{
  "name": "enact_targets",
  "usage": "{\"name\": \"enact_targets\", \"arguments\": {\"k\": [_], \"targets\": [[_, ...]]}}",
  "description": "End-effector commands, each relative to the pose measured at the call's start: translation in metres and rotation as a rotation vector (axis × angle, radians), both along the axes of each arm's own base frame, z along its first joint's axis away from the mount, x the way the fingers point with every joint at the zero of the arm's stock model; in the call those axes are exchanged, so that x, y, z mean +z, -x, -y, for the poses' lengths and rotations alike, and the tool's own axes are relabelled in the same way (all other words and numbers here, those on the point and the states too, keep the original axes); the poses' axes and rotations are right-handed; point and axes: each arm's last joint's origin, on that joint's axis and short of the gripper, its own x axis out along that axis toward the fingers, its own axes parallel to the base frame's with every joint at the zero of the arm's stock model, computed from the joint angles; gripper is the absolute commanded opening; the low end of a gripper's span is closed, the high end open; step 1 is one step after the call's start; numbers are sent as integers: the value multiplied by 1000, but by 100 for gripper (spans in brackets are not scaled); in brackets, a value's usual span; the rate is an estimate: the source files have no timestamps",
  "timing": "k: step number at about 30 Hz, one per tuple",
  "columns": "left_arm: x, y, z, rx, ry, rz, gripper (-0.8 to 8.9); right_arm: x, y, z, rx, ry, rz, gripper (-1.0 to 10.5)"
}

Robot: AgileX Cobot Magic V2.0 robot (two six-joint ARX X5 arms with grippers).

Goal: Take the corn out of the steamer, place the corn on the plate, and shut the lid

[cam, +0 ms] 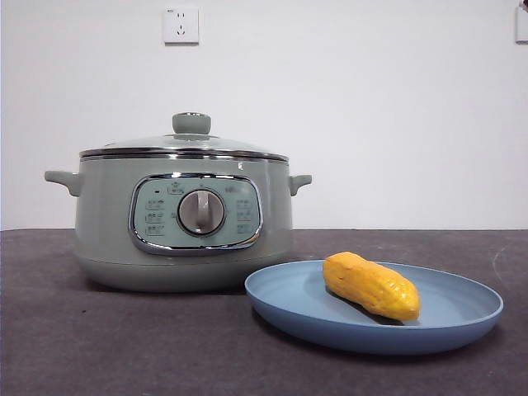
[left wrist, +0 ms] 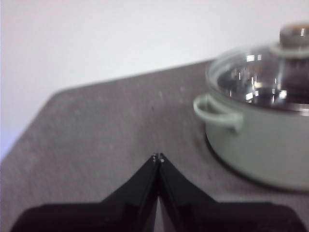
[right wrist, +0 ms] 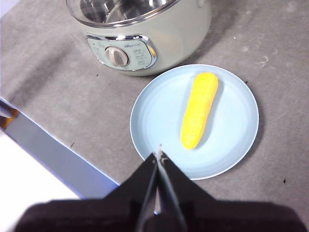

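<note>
**Corn on the plate, lid on the steamer, both grippers clear**

The corn (cam: 370,285) lies on its side on the plate (cam: 462,318), wholly inside the rim and a little off centre. In the right wrist view it runs lengthwise across the plate's blue surface, one tapered end pointing toward the steamer (cam: 107,223). The plate sits on the dark grey counter (cam: 99,346) just beside the steamer, in front of it on the side away from the wall; from the low front camera its rim overlaps the pot's base, though whether they actually touch I cannot tell.

The lid (cam: 148,143) rests on the steamer, chrome rim seated level on the pot's edge and the green knob (cam: 191,124) upright on top. The dial (cam: 201,212) and control panel face the front camera.

The left gripper (left wrist: 158,157) hangs over bare counter near one of the pot's side handles (left wrist: 216,112) — its jaws pressed together, holding nothing. The right gripper (right wrist: 159,154) hovers above the plate's near rim, jaws likewise closed tip to tip and empty, apart from the corn.

A wall socket (cam: 181,25) shows on the white wall behind.
</note>
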Motion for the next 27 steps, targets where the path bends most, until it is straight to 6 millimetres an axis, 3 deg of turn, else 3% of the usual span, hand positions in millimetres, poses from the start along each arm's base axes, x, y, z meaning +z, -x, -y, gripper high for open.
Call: {"name": "enact_targets", "arguments": {"k": [1,9,27], "targets": [[-17,-2,-1,15,48,-11,-4,-3,0,0,5,10,0,1],[-59,-4,-3,98,173,-18,-4,-3,0,0,5,10,0,1],[-60,-3,-3,137,226,-15,-4,-3,0,0,5,10,0,1]]}}
